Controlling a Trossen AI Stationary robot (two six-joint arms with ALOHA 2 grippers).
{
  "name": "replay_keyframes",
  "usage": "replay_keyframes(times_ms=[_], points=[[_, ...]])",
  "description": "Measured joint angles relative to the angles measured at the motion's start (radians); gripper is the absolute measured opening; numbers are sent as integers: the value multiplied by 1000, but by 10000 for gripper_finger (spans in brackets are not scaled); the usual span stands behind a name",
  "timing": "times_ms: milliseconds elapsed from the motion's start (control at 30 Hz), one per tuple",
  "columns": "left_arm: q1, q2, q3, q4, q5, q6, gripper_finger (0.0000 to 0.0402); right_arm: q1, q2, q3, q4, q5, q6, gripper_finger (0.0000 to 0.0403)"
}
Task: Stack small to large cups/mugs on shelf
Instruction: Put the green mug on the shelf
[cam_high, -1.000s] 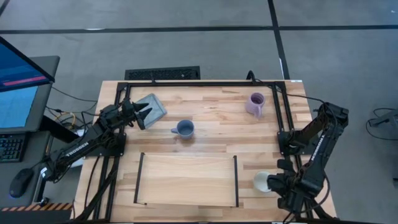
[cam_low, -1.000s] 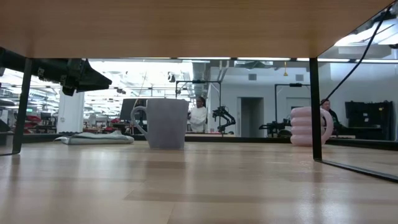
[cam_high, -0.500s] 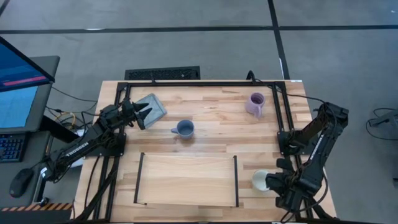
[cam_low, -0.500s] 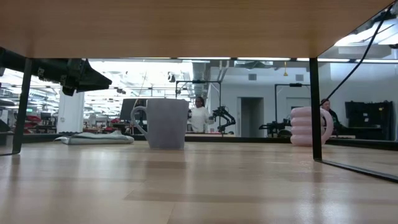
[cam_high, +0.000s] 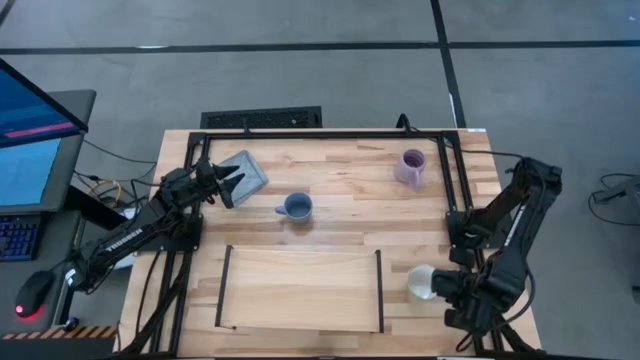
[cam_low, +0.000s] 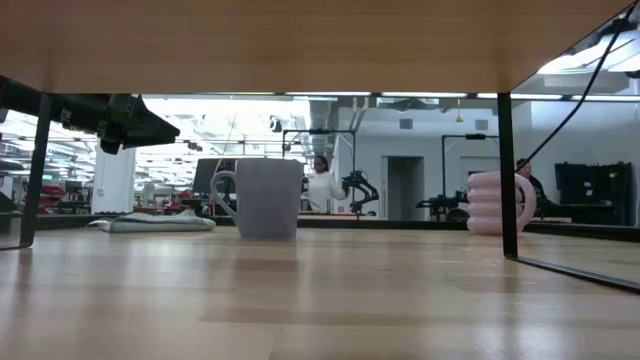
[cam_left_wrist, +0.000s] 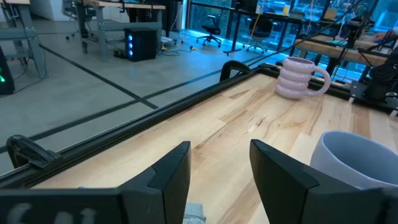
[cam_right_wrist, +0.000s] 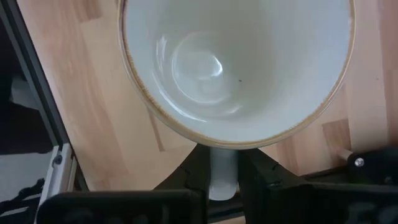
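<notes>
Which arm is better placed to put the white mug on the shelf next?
Right. The right gripper is already shut on the white mug's handle, just beside the shelf. The left gripper is open, far off by the grey pad.

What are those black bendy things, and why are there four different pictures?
The black bendy things are two robot arms at a wooden table. Each ends in a two-finger gripper, like a pinching hand. Four cameras look at once: one from above, one lying low on the table, and one on each arm's wrist.

On the table stand a blue mug, a purple mug, a grey pad and a low wooden shelf.

The right gripper is beside the shelf, pinching the handle of a white mug; its wrist camera looks straight down into that mug. The left gripper is open, holds nothing, and hangs over the pad; its camera sees the blue and purple mugs ahead.

Far behind, the low camera shows people in the room.
</notes>
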Motion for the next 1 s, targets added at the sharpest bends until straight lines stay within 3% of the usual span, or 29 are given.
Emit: replay_keyframes(times_ms=[233,800,1000], points=[[0,0,0,0,0,0,156,-31,-21,11,-24,9,-26,66],[0,0,0,0,0,0,156,-75,-14,264,-347,81,-69,66],[0,0,0,0,0,0,156,-124,-14,313,-344,86,-151,66]])
